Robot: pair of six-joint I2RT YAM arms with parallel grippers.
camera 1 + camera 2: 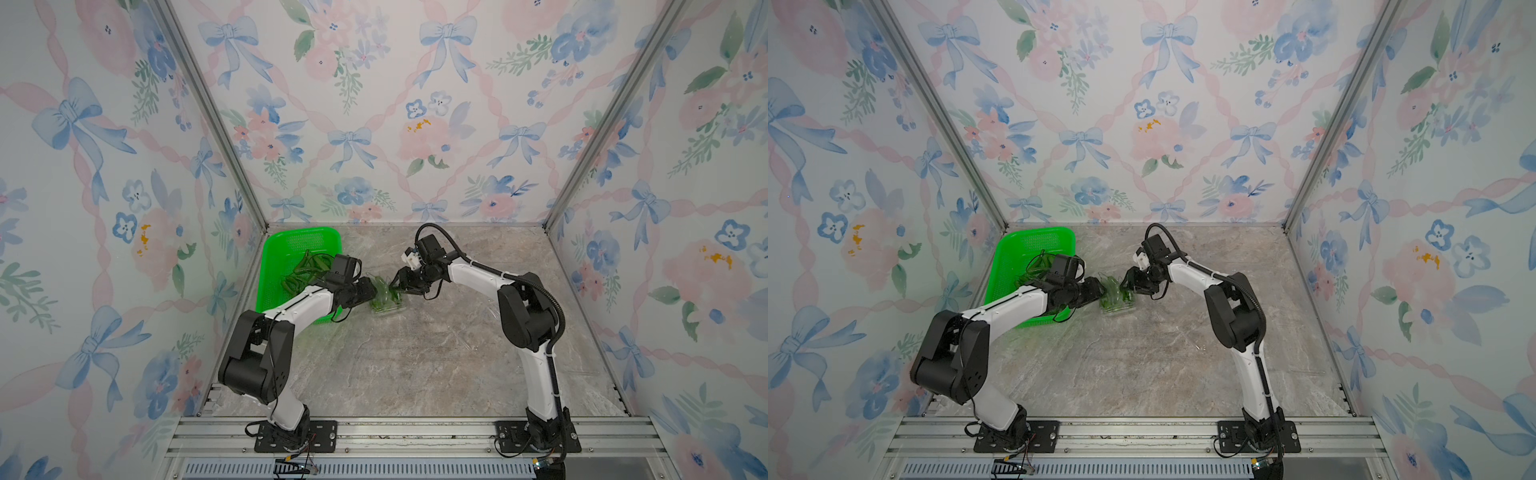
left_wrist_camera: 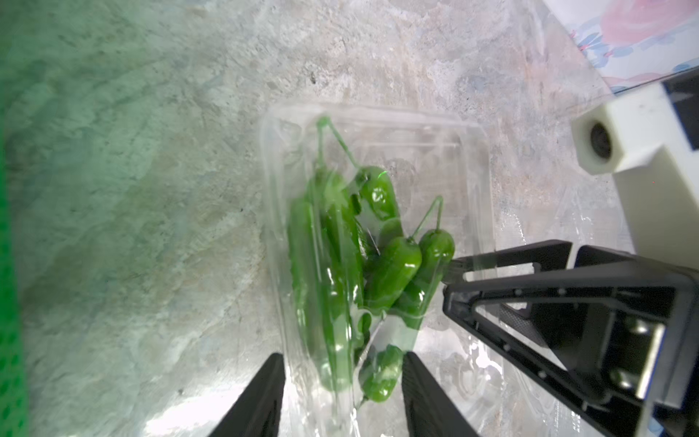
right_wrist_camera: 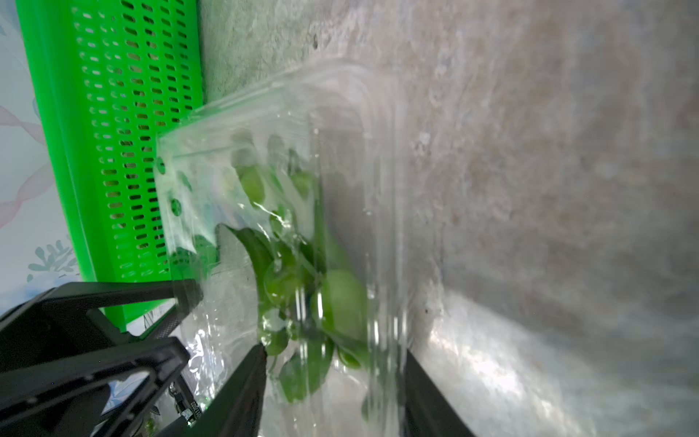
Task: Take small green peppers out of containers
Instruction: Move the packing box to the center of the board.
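A clear plastic container (image 1: 390, 306) (image 1: 1118, 305) sits between my two arms, just right of the basket. Several small green peppers (image 2: 333, 265) (image 3: 340, 302) lie piled inside it. My left gripper (image 2: 342, 378) (image 1: 374, 291) is half open at one end of the container (image 2: 378, 113), its fingers against the clear walls with pepper tips between them. My right gripper (image 3: 334, 363) (image 1: 393, 285) is shut on the opposite end of the container (image 3: 340, 94). More small green peppers (image 1: 309, 266) lie loose in the basket.
The bright green perforated basket (image 1: 291, 243) (image 3: 113, 113) stands at the back left against the side wall, with my left forearm over its near right corner. Floral walls enclose the marble table on three sides. An aluminium rail runs along the front edge (image 1: 415, 432).
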